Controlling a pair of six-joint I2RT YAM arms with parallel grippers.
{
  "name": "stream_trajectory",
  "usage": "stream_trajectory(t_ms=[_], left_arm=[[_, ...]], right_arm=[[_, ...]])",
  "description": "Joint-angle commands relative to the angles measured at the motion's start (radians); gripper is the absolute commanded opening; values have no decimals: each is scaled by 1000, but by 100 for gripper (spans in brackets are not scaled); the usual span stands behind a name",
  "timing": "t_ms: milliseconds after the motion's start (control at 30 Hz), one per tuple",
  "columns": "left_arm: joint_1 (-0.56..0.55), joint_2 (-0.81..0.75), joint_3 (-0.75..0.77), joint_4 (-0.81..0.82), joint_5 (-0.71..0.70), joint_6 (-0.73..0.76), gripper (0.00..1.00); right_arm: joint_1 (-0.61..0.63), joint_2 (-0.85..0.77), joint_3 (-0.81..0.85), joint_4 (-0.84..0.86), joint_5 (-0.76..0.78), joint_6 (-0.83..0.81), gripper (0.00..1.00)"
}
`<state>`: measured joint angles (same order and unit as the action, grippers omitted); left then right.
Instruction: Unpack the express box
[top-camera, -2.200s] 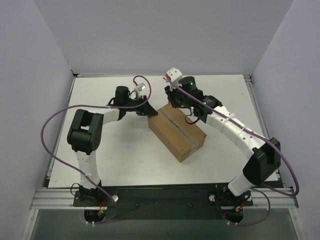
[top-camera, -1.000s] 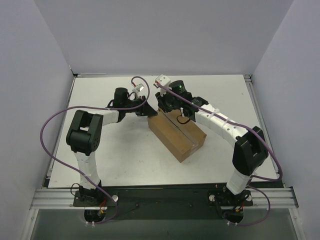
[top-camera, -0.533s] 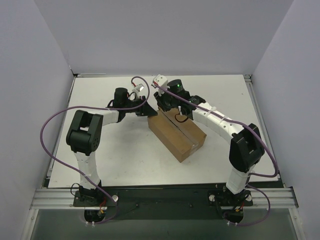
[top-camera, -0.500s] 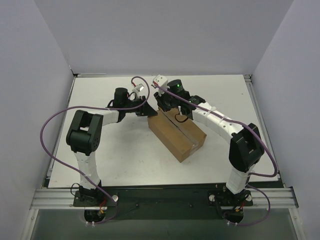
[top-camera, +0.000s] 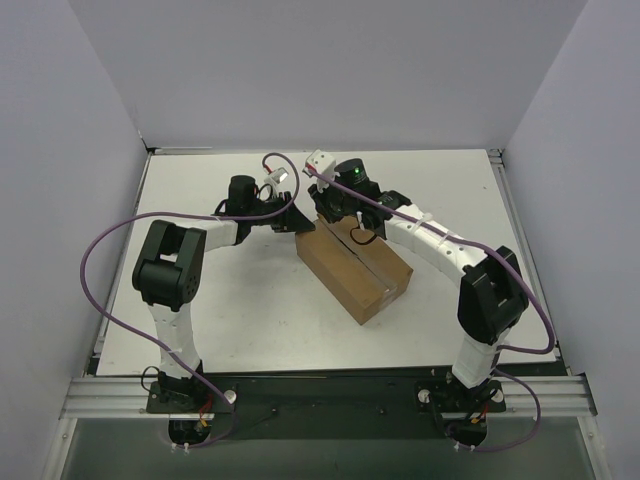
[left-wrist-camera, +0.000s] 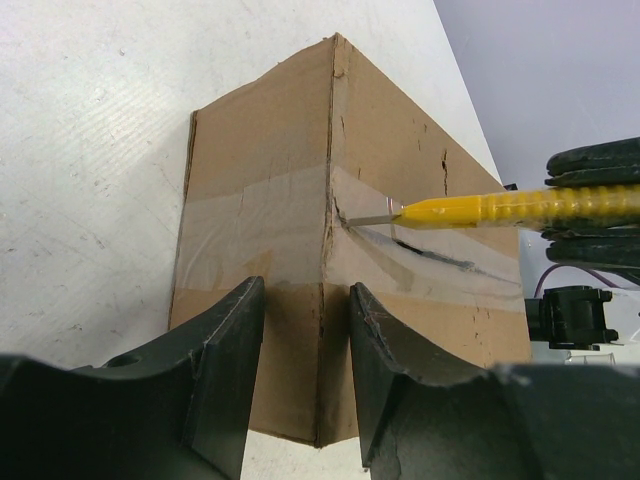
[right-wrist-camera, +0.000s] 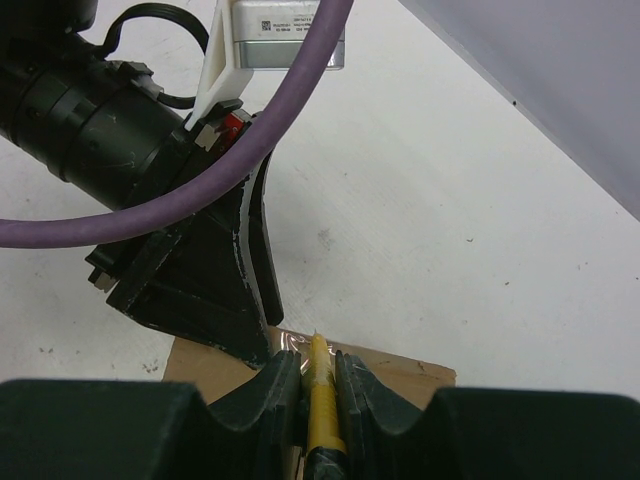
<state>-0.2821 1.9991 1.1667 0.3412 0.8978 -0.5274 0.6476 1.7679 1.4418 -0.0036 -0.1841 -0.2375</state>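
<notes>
The express box (top-camera: 355, 262), a brown taped carton, lies slanted mid-table with its flaps shut. My left gripper (top-camera: 298, 222) is open at the box's far-left corner; in the left wrist view its fingers (left-wrist-camera: 228, 360) straddle the box's far top edge (left-wrist-camera: 325, 300). My right gripper (top-camera: 334, 216) is shut on a yellow utility knife (right-wrist-camera: 320, 400). In the left wrist view the knife (left-wrist-camera: 500, 207) has its blade tip on the clear tape (left-wrist-camera: 270, 235) near the top seam at that end, where a dark slit runs along the tape. The right wrist view shows the box edge (right-wrist-camera: 405, 372) under the knife.
A purple cable (right-wrist-camera: 250, 150) and the left arm's wrist (right-wrist-camera: 110, 120) sit close in front of the right gripper (right-wrist-camera: 318, 365). Grey walls enclose the white table (top-camera: 220, 310) on three sides.
Over two seconds my right gripper has moved left with the knife to the box's far end, beside the left gripper. Nothing visibly moves in the last half second.
</notes>
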Motion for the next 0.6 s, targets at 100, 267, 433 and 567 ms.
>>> stream_trajectory(t_ms=[100, 267, 433, 567], left_arm=[[-5, -3, -4, -39, -23, 33, 47], [-5, 1, -4, -39, -28, 33, 47], [-3, 6, 2, -39, -36, 32, 47], [-3, 10, 7, -39, -39, 30, 47]], right_arm=[[-6, -15, 25, 16, -3, -29, 0], [-5, -30, 12, 10, 5, -37, 0], [-2, -44, -4, -25, 0, -37, 0], [-2, -64, -27, -44, -3, -36, 0]])
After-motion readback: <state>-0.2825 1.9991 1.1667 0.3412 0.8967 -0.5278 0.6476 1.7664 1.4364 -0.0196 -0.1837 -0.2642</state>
